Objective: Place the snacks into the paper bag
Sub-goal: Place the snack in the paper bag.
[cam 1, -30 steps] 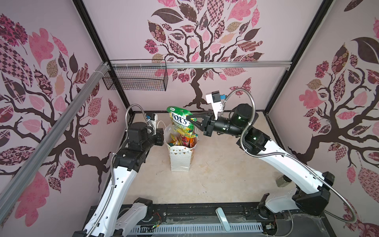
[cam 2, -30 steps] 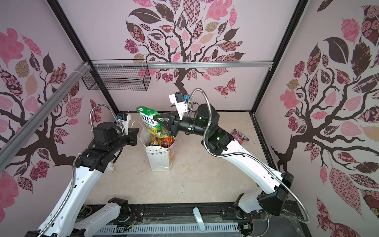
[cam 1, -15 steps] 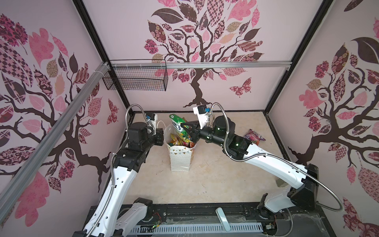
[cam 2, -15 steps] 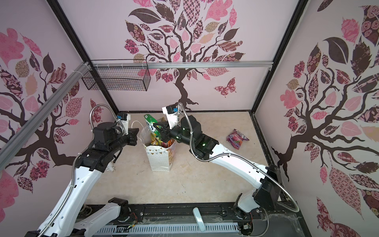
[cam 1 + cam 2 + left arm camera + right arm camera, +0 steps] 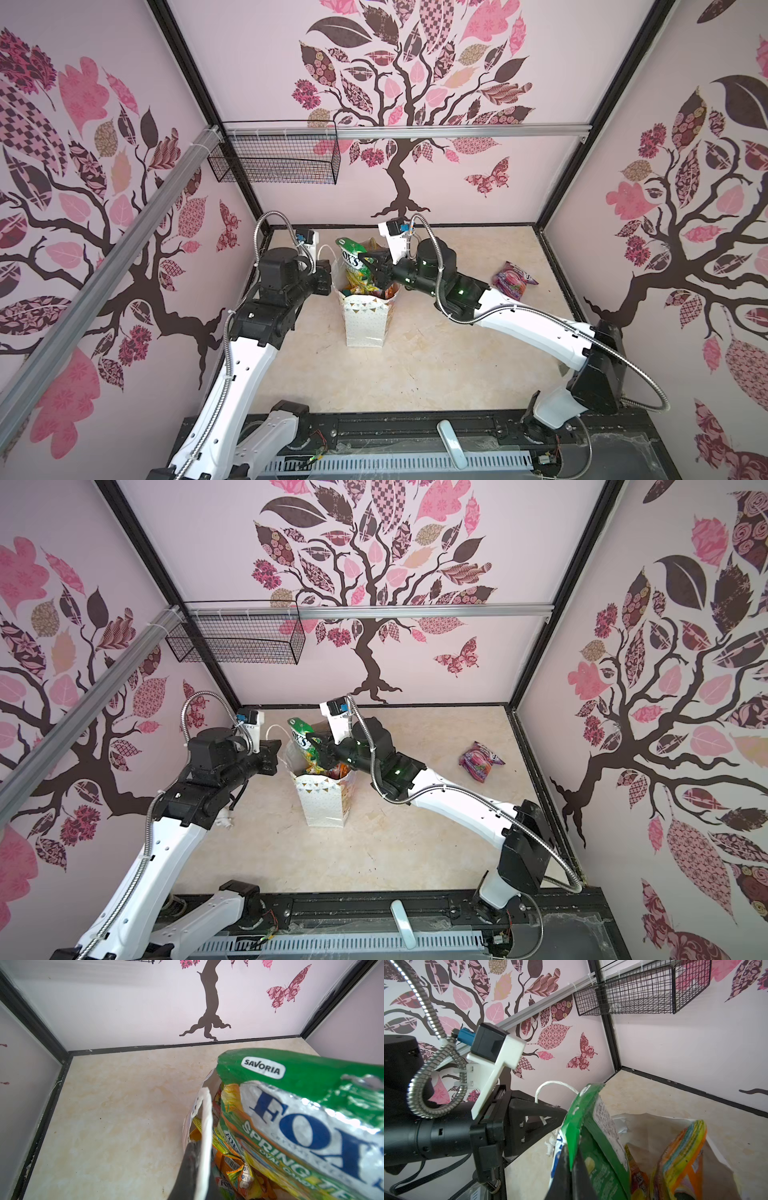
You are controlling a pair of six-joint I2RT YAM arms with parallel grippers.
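"Starting with the biggest thing: how much of the tabletop (image 5: 415,374) is free?"

"Most of it. The beige surface runs bare from the bag to the near black rail, and across to the right wall apart from one packet. Dark frame strips mark where it meets the three walls. The wire basket (image 5: 274,160) hangs high in the back left corner, well above everything."

"And the paper bag (image 5: 365,320)?"

"Upright, left of centre and toward the back, with both arms meeting over it. Its mouth is spread open and crowded with orange and yellow pouches (image 5: 679,1157) standing on end."

"What has the left gripper (image 5: 326,278) got?"

"Its jaws are pinched together on the bag's left rim. In the left wrist view a dark finger (image 5: 191,1167) lies flat against the white paper edge."

"The right gripper (image 5: 372,266)?"

"Clamped tight on the green pouch (image 5: 353,262), gripping its side edge. The pouch tilts over the opening, with its lower end at the mouth among the others. Its green top sticks up above the rim."

"Anything outside the bag?"

"One purple pouch (image 5: 513,280) lies near the right wall, well apart from the bag. Smallest of all, a white string handle (image 5: 554,1084) loops up beside the left gripper."
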